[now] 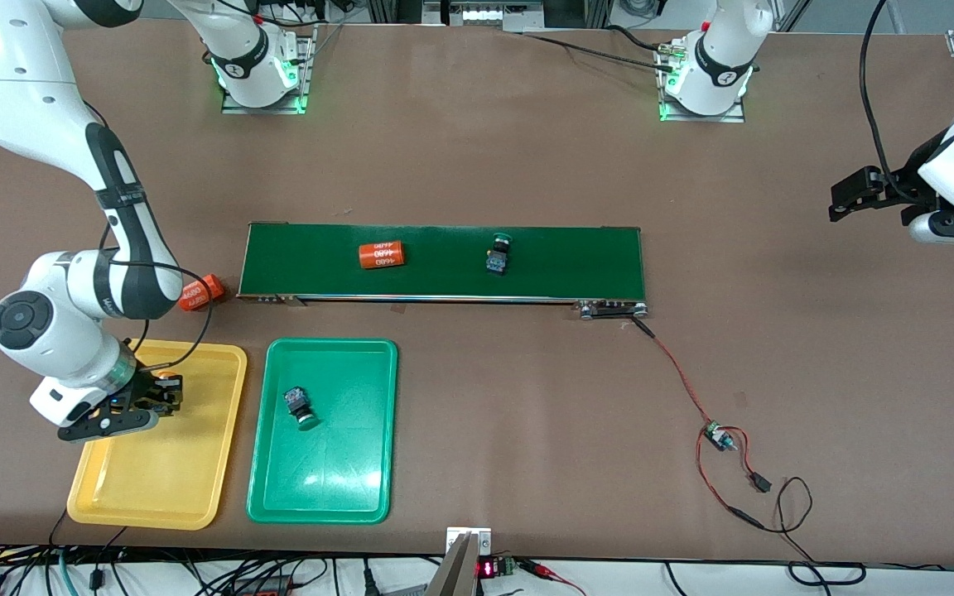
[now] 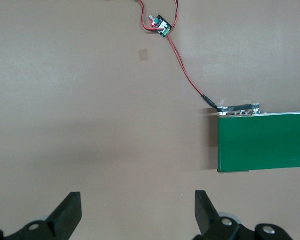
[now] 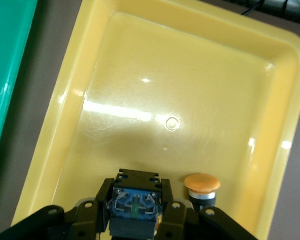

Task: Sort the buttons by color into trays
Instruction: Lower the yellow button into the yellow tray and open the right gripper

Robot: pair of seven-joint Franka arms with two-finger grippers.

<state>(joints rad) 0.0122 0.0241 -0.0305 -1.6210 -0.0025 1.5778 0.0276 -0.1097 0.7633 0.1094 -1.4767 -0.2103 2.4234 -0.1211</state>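
Fingers of the right gripper pinch the black-blue body of a button over the yellow tray, at the tray end farther from the front camera. Just beside those fingers, a second button with an orange cap rests on the tray floor near the rim; only the right wrist view shows it clearly, since in the front view the right gripper and its wrist cover most of that corner. The held button's cap colour cannot be told from either view.

Next to the yellow tray, toward the left arm's end, lies the green tray with one green-capped button on its floor, well apart from the right gripper's fingers. Farther from the front camera runs the dark green belt, carrying another green-capped button and an orange cylinder with white print. A second orange cylinder sits on the table off the belt's end, partly hidden by the right arm.

Over bare table at its own end, the left gripper waits with fingers spread wide and nothing between them. Its wrist view shows the belt's end, a red wire and a small circuit board, all well clear of its fingertips.
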